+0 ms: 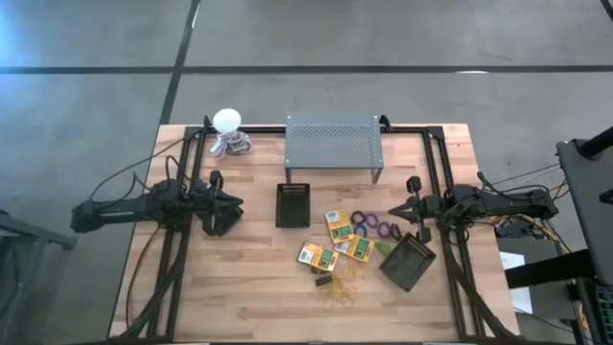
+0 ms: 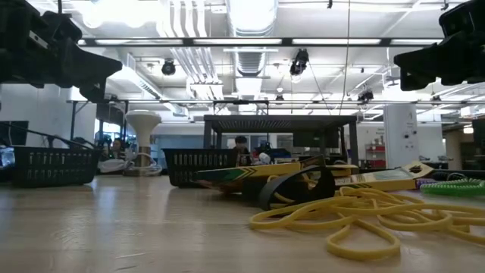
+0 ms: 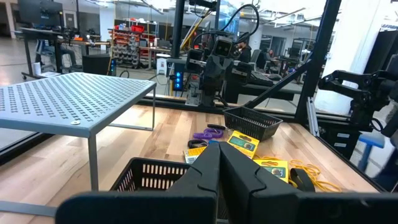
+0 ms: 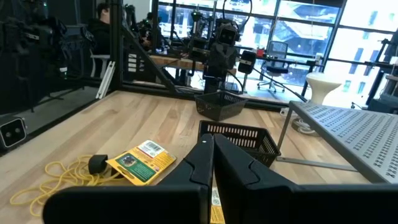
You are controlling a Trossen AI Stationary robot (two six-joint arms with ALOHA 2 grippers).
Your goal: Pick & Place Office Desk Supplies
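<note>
Several flat yellow-and-green crayon boxes (image 1: 338,225) lie on the wooden table right of centre. Beside them lie purple and dark rings (image 1: 374,226), and a heap of yellow rubber bands (image 1: 340,286) lies nearer the front edge. The left wrist view shows the boxes (image 3: 242,144) and bands (image 3: 314,177). The right wrist view shows one box (image 4: 140,163) and the bands (image 4: 62,177). My left gripper (image 1: 235,203) hangs shut at the table's left, pointing level toward the middle. My right gripper (image 1: 393,211) hangs shut at the right, facing it. Both are above the table and hold nothing.
A black mesh basket (image 1: 293,204) stands at the centre, just ahead of my left gripper. A second one (image 1: 408,262) sits tilted at the right, near the front. A grey perforated metal stand (image 1: 333,142) stands at the far middle, with a white ball-shaped object (image 1: 227,122) at the far left.
</note>
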